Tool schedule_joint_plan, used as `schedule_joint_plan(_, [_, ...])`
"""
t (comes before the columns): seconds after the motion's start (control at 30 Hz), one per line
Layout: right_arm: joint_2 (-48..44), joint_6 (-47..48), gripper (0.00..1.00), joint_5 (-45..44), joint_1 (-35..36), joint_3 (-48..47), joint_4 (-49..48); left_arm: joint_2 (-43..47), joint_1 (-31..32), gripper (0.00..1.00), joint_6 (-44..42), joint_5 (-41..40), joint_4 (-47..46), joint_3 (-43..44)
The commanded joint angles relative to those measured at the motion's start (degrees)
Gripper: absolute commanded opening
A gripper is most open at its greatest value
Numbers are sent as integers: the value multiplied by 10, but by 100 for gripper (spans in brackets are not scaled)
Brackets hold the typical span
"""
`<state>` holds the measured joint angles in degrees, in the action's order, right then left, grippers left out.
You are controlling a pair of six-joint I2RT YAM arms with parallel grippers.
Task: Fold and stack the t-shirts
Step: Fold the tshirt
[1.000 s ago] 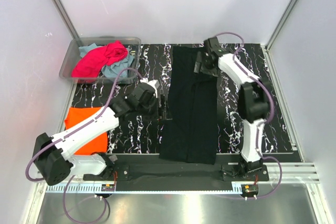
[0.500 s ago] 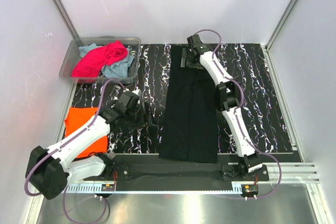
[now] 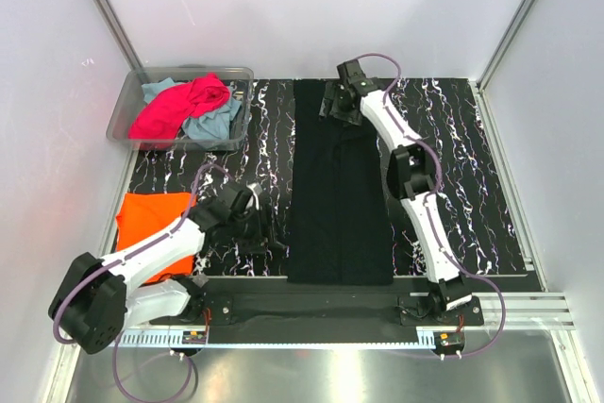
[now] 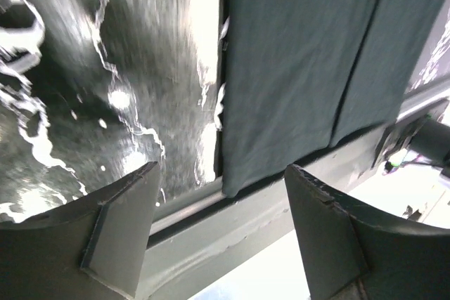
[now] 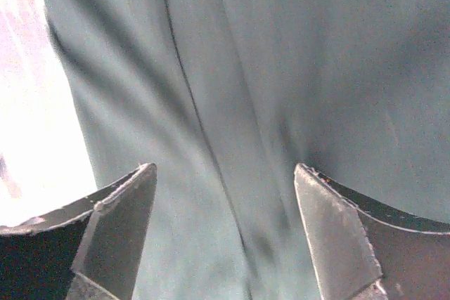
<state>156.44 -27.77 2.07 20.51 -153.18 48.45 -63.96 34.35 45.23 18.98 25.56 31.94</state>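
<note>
The large black t-shirt (image 3: 340, 186) lies as a long narrow folded strip down the middle of the marbled table. My right gripper (image 3: 330, 106) hovers open over its far end; the right wrist view shows only its cloth (image 5: 281, 68) with a fold line between the spread fingers (image 5: 225, 198). My left gripper (image 3: 269, 236) is open and empty, just left of the shirt's near left corner (image 4: 239, 173), not touching it. An orange t-shirt (image 3: 156, 224) lies folded at the left. Magenta-pink (image 3: 179, 106) and teal-blue (image 3: 215, 125) shirts lie crumpled in the bin.
The clear plastic bin (image 3: 127, 106) stands at the back left corner. A metal rail (image 3: 311, 304) runs along the table's near edge, also visible in the left wrist view (image 4: 232, 244). White walls close in the left, back and right sides.
The right gripper moved left to the shirt's far end, and the shirt now lies straighter. The left gripper drew back from the shirt's left edge toward the near edge.
</note>
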Motion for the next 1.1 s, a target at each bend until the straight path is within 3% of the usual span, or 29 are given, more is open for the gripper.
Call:
schedule_joint_plan(0.0, [-222, 29, 88, 6, -10, 71, 80, 34, 20, 75, 40, 26, -49, -34])
schedule_joint_plan(0.03, [-255, 52, 98, 2, -11, 102, 95, 39, 29, 74, 47, 21, -52, -43])
schedule_joint_plan(0.1, [-358, 70, 100, -6, -12, 216, 127, 51, 37, 72, 58, 21, -68, -63])
schedule_joint_plan(0.13, [-397, 79, 100, -5, -12, 316, 128, 50, 43, 71, 59, 19, -70, -66])
schedule_joint_plan(0.23, [-546, 77, 99, -2, -12, 465, 125, 38, 56, 69, 63, 12, -78, -62])
schedule_joint_plan(0.3, [-652, 68, 93, 15, -13, 612, 110, 6, 64, 68, 65, 11, -82, -52])
schedule_joint_plan(0.47, [-793, -9, 75, 119, -14, 918, 60, -45, 106, 63, 79, -7, -87, -22])
schedule_joint_plan(0.5, [-826, -23, 64, 121, -14, 951, 56, -53, 109, 62, 82, -12, -85, -21])
schedule_joint_plan(0.53, [-841, -51, 61, 115, -14, 1007, 53, -58, 111, 61, 85, -14, -85, -24])
schedule_joint_plan(0.73, [-896, -103, 57, 60, -14, 1107, 35, -86, 115, 57, 92, -28, -89, -21])
schedule_joint_plan(0.97, [-832, -140, 55, 99, -14, 1162, -50, -119, 116, 51, 101, -38, -93, -15])
schedule_joint_plan(1.07, [-833, -146, 49, 80, -14, 1160, -49, -129, 116, 49, 105, -42, -93, -14])
